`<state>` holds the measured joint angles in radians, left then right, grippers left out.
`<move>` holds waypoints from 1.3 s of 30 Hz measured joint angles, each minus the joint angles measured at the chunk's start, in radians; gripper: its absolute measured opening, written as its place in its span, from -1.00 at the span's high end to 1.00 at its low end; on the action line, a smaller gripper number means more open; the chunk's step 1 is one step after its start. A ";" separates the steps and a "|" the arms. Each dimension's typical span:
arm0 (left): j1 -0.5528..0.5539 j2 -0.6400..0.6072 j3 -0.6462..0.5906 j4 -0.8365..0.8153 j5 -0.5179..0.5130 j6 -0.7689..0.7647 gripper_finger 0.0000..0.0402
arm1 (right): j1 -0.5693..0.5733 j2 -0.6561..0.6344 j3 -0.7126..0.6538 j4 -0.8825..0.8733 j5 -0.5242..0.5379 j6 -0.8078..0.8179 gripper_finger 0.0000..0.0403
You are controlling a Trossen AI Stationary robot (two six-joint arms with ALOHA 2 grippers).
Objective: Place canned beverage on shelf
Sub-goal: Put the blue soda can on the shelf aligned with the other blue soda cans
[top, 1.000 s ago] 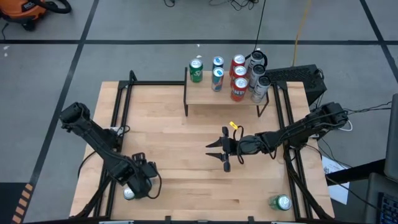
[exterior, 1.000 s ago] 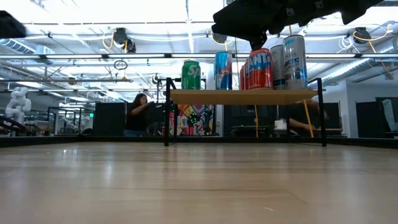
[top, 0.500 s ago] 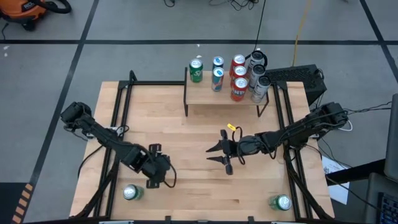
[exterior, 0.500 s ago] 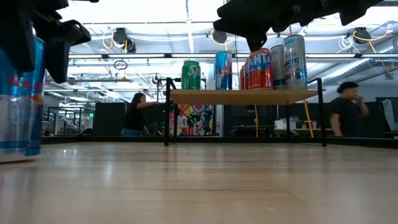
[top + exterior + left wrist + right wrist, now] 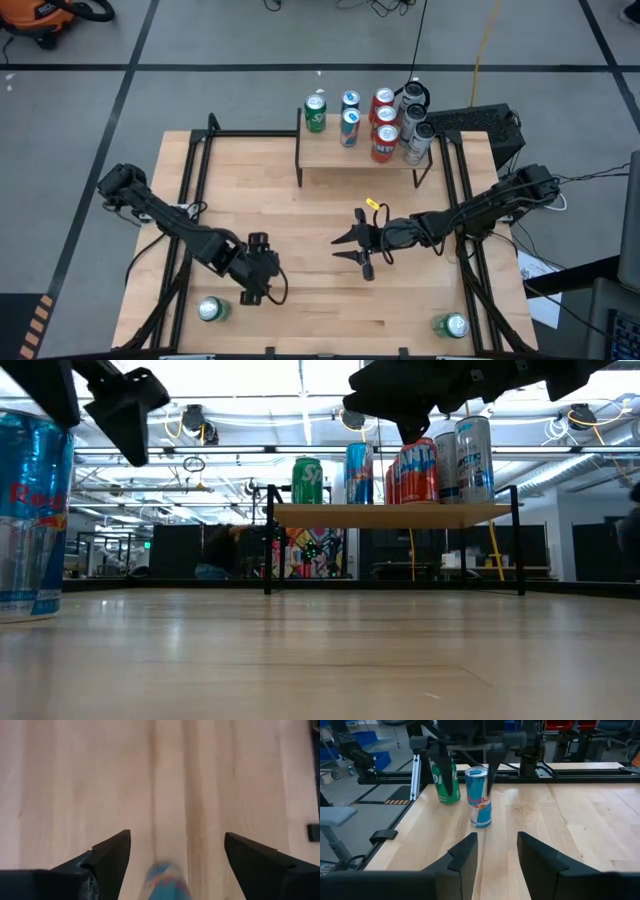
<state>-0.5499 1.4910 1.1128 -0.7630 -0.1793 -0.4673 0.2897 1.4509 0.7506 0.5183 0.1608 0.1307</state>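
Overhead, high view
Shelf [image 5: 360, 152]: raised light-wood board on black legs at the far edge of the table [image 5: 300, 215]
Cans on the shelf: a green can [image 5: 316, 113] at its left end, two blue cans [image 5: 349, 118] beside it, red cans [image 5: 384, 128] next, silver cans [image 5: 416, 125] at its right end
Left gripper [image 5: 257, 270]: well in front of the shelf, toward the table's near left, over bare wood; jaws spread wide, holding nothing
Green can on the table [image 5: 211, 310]: upright at the near left corner, far from the shelf, just beside the left gripper but apart from it
Right gripper [image 5: 352, 246]: in front of the shelf, near mid-table, jaws open and empty
Second green can [image 5: 451, 325]: upright at the near right corner, far from the shelf

Low view
Shelf: across mid-picture with the green, blue, red and silver cans standing upright on it
Red Bull can [image 5: 33, 515]: upright on the table, close to the camera, well in front of the shelf, a dark finger of a gripper above it

Left wrist view
Fingers [image 5: 112, 855]: spread wide over bare wood, a blue can top [image 5: 166, 879] low between them, untouched

Right wrist view
Fingers [image 5: 465, 855]: parted, empty
Red Bull can: upright on the table, the left gripper's open fingers reaching down on either side of it, the green can just behind
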 joint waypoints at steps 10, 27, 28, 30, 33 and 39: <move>-0.028 -0.001 0.075 -0.252 0.118 -0.341 -0.58 | 0.000 0.000 0.000 -0.012 0.001 0.016 0.35; -0.059 -0.001 0.075 -0.382 0.127 -0.468 -0.57 | 0.000 0.000 0.000 -0.030 0.002 0.016 0.35; -0.060 -0.001 0.074 -0.381 0.127 -0.469 -0.56 | 0.000 0.000 0.000 -0.030 0.002 0.016 0.35; -0.061 -0.001 0.066 -0.380 0.131 -0.469 -0.51 | 0.000 0.000 0.000 -0.030 0.002 0.016 0.35; -0.061 -0.001 0.050 -0.376 0.133 -0.470 -0.41 | 0.000 0.000 0.000 -0.030 0.002 0.017 0.35; -0.060 0.000 0.042 -0.359 0.088 -0.385 -0.16 | 0.000 0.000 0.000 -0.029 0.019 0.023 0.35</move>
<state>-0.6099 1.4906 1.1545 -1.1215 -0.0914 -0.8526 0.2899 1.4509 0.7506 0.4889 0.1801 0.1532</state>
